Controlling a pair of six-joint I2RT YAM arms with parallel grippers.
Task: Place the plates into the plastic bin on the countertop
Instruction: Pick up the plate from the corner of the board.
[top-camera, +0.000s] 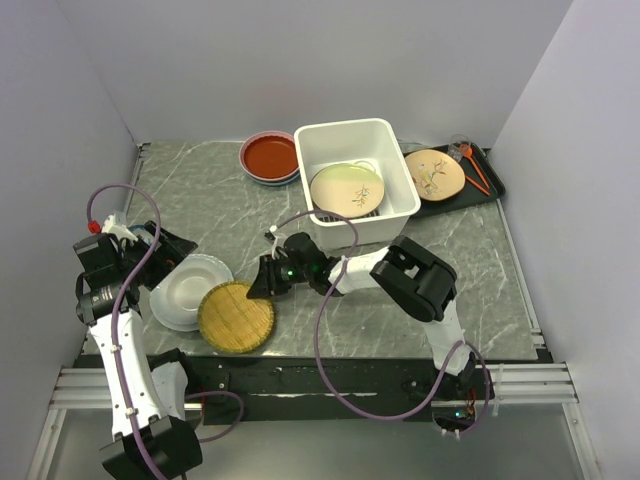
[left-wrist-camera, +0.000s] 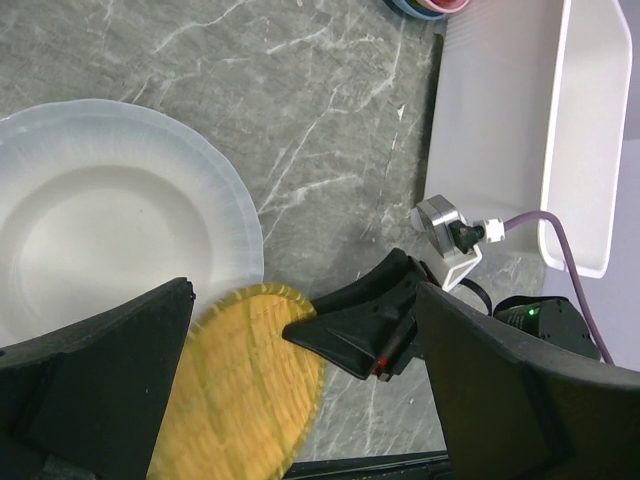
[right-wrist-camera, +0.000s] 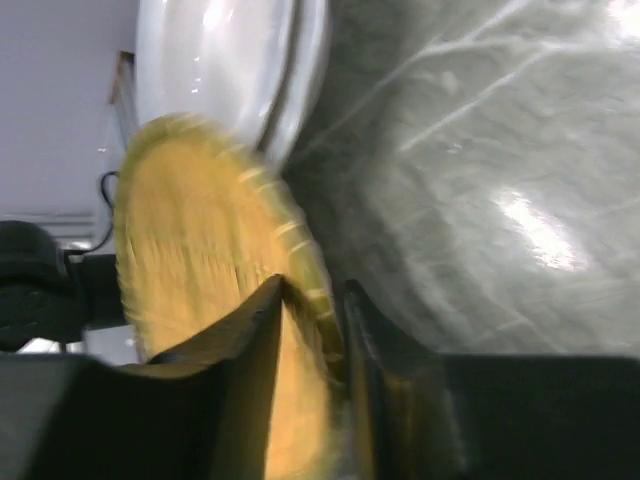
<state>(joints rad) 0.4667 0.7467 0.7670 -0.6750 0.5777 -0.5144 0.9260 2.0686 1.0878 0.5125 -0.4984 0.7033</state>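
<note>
The grey-green countertop (top-camera: 480, 290) is carrying everything I'm watching. The yellow plate (top-camera: 236, 317) is lying face up near the near edge. It is round with no long axis, and its left rim is overlapping the white plate (top-camera: 185, 290). My right gripper (right-wrist-camera: 312, 290) is straddling its far rim with narrow jaws, and I cannot tell if they're pinching. My left gripper (top-camera: 170, 245) is hovering wide open and empty. The plastic bin (top-camera: 345, 130) is sitting by the far edge with a cream plate (top-camera: 347, 190) inside.
</note>
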